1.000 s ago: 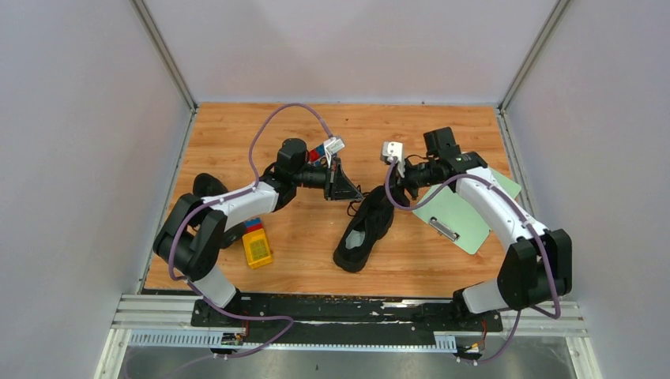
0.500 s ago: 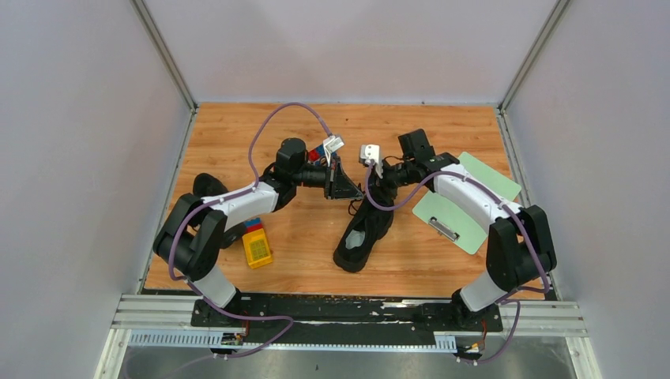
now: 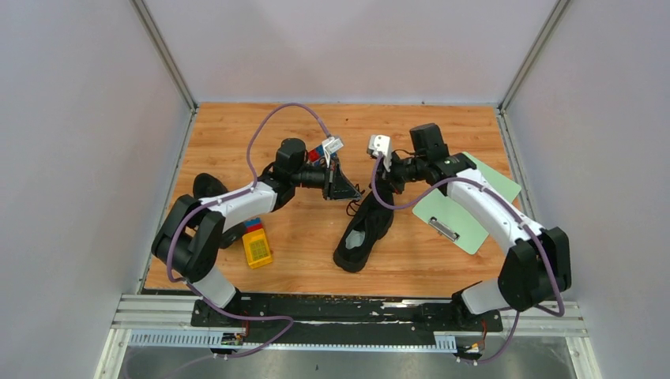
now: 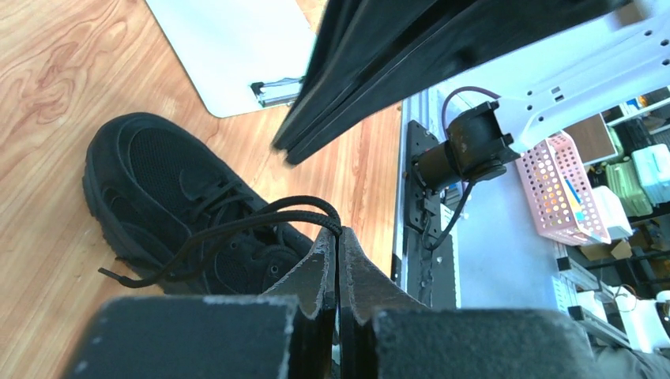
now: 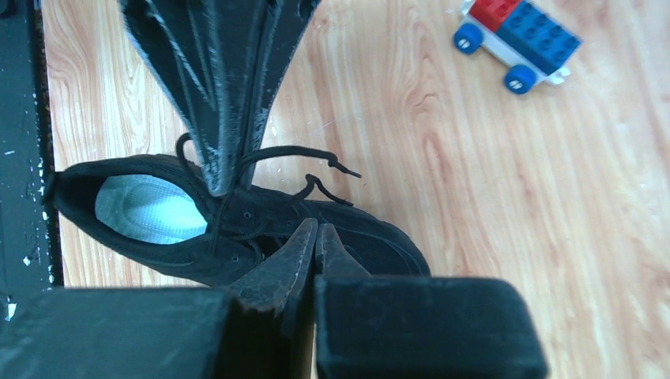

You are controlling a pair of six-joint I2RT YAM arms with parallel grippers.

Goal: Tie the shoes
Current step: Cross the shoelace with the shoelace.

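Observation:
One black shoe (image 3: 359, 237) lies mid-table, toe toward the far side, pale insole (image 5: 146, 209) showing. My left gripper (image 3: 351, 192) is shut on a loop of its thin black lace (image 4: 237, 225), lifted just left of the toe; in the left wrist view the lace runs into the closed tips (image 4: 338, 237). My right gripper (image 5: 317, 229) is shut with its tips well above the shoe's laced front (image 5: 379, 245); whether lace is pinched there does not show. The other shoe (image 3: 207, 185) lies at the left, partly hidden behind the left arm.
A green clipboard (image 3: 462, 209) lies right of the shoe under the right arm. A yellow toy block (image 3: 257, 247) sits near the left arm. A red and blue brick car (image 5: 517, 43) stands behind the grippers. Grey walls close in three sides of the table.
My right gripper moved left over the shoe's front and went from open to shut. The left gripper has stayed in place, holding the lace.

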